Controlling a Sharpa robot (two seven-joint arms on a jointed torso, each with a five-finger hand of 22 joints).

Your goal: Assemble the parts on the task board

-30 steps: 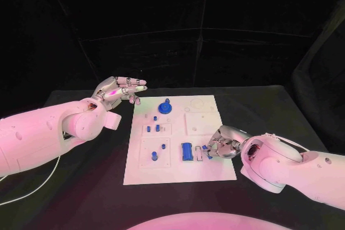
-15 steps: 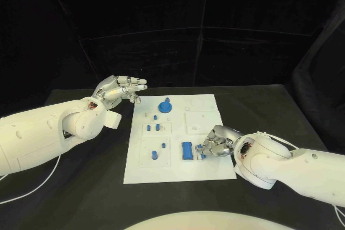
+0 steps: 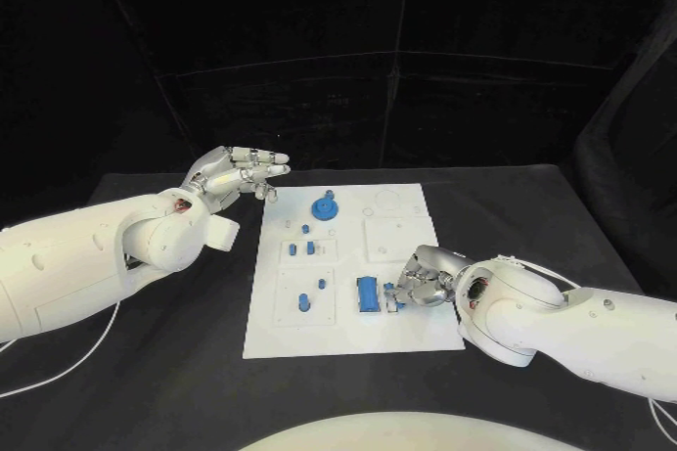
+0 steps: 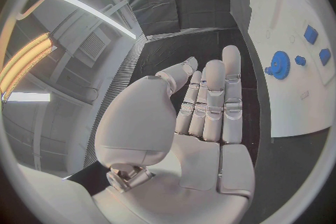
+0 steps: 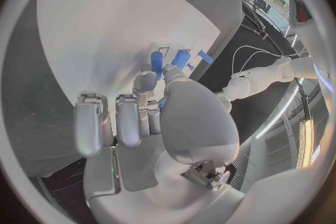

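Note:
The white task board (image 3: 353, 334) lies in the middle of the black table. A blue gear (image 3: 325, 211) stands at its far end, and several small blue parts (image 3: 299, 248) sit in the left column. My right hand (image 3: 428, 278) is low over the board's near right part. Its thumb and a finger pinch a small blue part (image 5: 162, 102) beside the blue block (image 3: 367, 295). In the right wrist view the block (image 5: 181, 57) and a blue cylinder (image 5: 156, 60) lie just past the fingertips. My left hand (image 3: 233, 175) hovers left of the board's far end, fingers straight and holding nothing (image 4: 210, 106).
Bare black table (image 3: 156, 373) surrounds the board on all sides, with black curtains behind. A white cable (image 3: 57, 378) trails under my left arm. The left wrist view shows the gear (image 4: 280, 61) and board (image 4: 294, 101) off to the side of the hand.
My right hand has crept a little left, closer to the blue block. My left hand has stayed raised in about the same place.

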